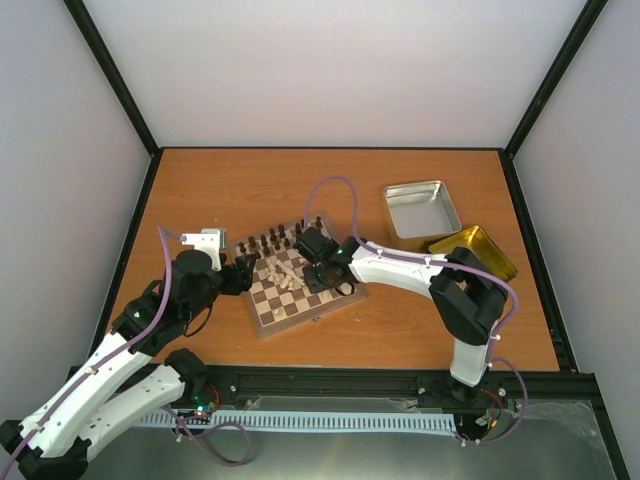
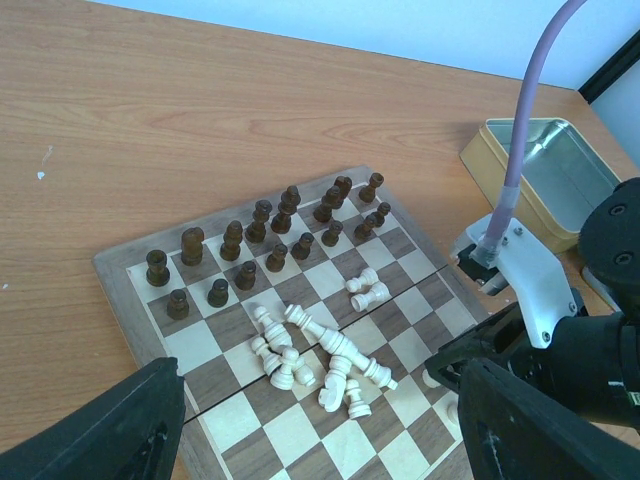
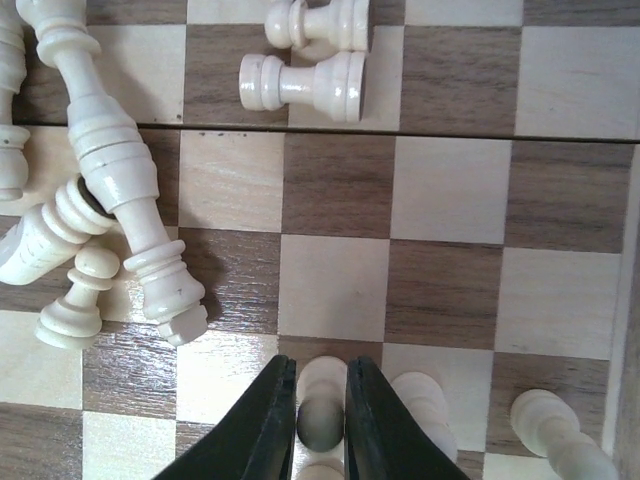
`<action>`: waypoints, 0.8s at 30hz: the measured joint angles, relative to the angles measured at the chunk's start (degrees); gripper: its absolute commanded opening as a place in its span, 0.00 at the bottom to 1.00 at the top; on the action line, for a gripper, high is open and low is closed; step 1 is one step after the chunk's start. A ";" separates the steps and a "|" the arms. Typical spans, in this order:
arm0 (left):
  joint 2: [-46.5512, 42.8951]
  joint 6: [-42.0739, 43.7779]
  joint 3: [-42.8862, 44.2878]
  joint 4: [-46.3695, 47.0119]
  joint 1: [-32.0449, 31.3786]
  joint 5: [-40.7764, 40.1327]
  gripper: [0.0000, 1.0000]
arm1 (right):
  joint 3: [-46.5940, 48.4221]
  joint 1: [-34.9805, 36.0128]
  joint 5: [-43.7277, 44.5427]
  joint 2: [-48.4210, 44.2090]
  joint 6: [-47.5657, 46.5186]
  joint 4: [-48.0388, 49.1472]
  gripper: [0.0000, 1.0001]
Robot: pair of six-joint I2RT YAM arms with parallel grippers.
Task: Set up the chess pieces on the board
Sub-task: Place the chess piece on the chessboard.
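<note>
The table [image 1: 250, 190] carried the board [image 1: 283, 308] at its middle, whole only from above. The left gripper [image 2: 320, 372] hung spread wide, holding nothing; its camera caught pale chess pieces [image 2: 320, 355] toppled mid-board. Only the right wrist view showed the right gripper [image 3: 320, 365] pinching a pale pawn [image 3: 322, 385].

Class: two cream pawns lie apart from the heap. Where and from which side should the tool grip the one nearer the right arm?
Grip that pawn at its narrow waist, from straight above: it lies flat, and there its twin leaves room.
</note>
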 measured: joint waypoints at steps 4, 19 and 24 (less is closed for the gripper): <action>0.00 0.00 0.00 0.00 0.00 0.00 0.76 | 0.00 0.15 -0.70 0.74 -0.31 -0.07 0.19; 0.31 0.00 0.00 0.00 0.00 0.00 0.76 | 1.46 0.33 2.10 0.85 -0.26 -1.81 0.42; 0.26 0.00 0.00 0.00 0.00 0.00 0.76 | 3.91 0.24 5.46 0.87 0.50 -1.11 0.43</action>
